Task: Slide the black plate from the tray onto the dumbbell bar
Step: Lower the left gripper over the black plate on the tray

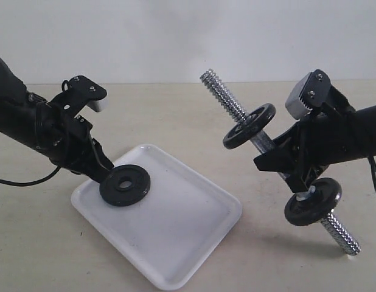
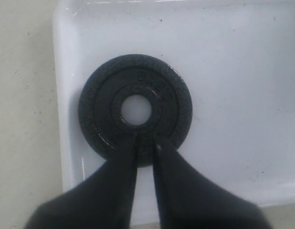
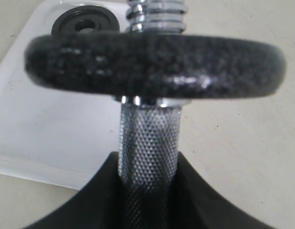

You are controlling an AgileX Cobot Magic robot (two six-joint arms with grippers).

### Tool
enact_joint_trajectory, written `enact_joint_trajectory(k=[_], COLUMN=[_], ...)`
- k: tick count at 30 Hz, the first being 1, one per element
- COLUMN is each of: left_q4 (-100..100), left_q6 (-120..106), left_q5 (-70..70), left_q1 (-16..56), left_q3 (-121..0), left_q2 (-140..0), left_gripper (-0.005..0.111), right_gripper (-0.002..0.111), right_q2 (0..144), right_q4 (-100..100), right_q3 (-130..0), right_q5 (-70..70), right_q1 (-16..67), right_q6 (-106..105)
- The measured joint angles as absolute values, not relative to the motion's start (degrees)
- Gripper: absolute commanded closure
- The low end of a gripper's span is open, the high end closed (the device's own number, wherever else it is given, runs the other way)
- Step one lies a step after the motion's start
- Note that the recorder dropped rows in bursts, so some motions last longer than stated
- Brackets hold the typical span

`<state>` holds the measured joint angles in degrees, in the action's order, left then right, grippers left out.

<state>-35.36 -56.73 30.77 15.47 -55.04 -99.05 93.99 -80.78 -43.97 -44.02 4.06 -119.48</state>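
Outside view: my left pincer (image 1: 109, 176) hovers above the edge of the black plate (image 1: 125, 185), which is in the tray (image 1: 194, 243) near its left corner. My right pincer (image 1: 288, 163) holds the dumbbell bar (image 1: 219, 91) tilted above the worktop (image 1: 48, 261), bare threaded end up. Only here do I see that plate and bar end are well apart, so the plate could drop on the way across.

Left wrist view: my fingers (image 2: 121, 167) are nearly pressed together with a thin slit between them, tips over the plate's rim. I cannot tell whether they bite anything. A hold this shallow may let the plate slip. This view shows the centre hole clear.

Right wrist view: my right pincer is pinching the bar's knurled middle, just beside a mounted disc (image 3: 152, 62). That disc hides most of the thread, so alignment can't be judged here, and a skewed hole would snag on those coarse threads.
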Motion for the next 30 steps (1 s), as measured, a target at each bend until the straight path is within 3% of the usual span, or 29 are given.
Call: enact_joint_trajectory(k=[2,5,11,18,30], left_q4=[-35.2,-35.1,-35.1,-35.1,-31.7], left_q6=[-56.8,-56.2,-53.0,-48.1,-46.2], left_q5=[30.8,30.8,30.8,31.0,32.0], left_q1=[15.5,15.5,15.5,15.5,19.5], left_q3=[-55.0,-55.0,-55.0,-55.0,-56.2], left_q2=[-99.1,-99.1,-99.1,-99.1,-101.0], left_gripper=[0.063,0.050,0.049,0.031,0.031], right_gripper=[0.108,0.108,0.108,0.108,0.108], right_q2=[94.0,94.0,94.0,94.0,94.0], right_q4=[-80.8,-80.8,-80.8,-80.6,-79.6], right_q3=[-44.0,-44.0,-44.0,-44.0,-44.0], right_q5=[-44.0,-44.0,-43.6,-43.5,-43.5], right_q1=[4.1,4.1,4.1,4.1,4.1], right_q6=[-119.5,-119.5,-119.1,-118.7,-117.6])
